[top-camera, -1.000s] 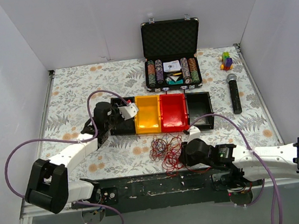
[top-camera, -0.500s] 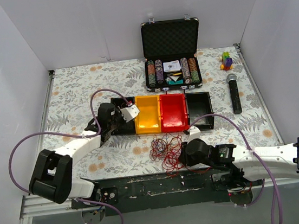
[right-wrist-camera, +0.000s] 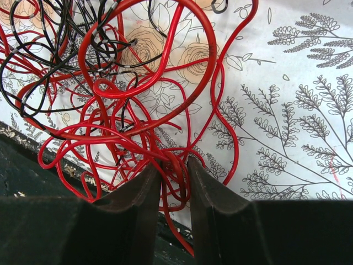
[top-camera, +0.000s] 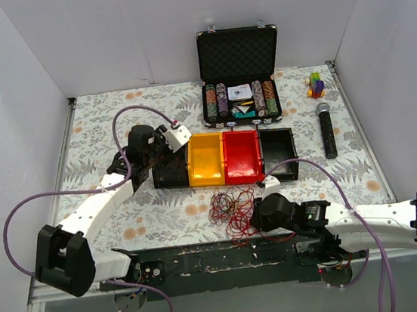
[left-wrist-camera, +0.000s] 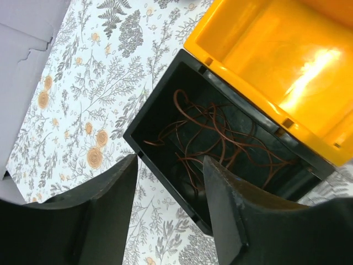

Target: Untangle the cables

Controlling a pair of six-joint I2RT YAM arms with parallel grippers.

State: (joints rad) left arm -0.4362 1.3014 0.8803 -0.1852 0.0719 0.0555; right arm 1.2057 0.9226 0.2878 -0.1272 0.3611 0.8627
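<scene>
In the overhead view the cables (top-camera: 230, 209) lie as a loose red-and-black nest on the desk (top-camera: 100, 139), just in front of a row of bins and near the desk's front edge. The right end effector (top-camera: 253, 219) sits low at the nest's right fringe, apparently so that it can work a strand from the edge rather than from the knotted middle. The left end effector (top-camera: 165, 160) hangs over the black bin (top-camera: 167, 179) at the row's left end, beside the yellow bin (top-camera: 206, 158). The left wrist view shows that end effector spread wide and holding nothing, directly above the black bin, where a brown cable (left-wrist-camera: 220, 138) lies coiled, probably a strand already sorted out. In the right wrist view the jaws are drawn narrow, pinching a few red loops at the near edge of the tangle. Black strands cross the red ones farther off, so a pull from here looks likely to drag neighbours along.
</scene>
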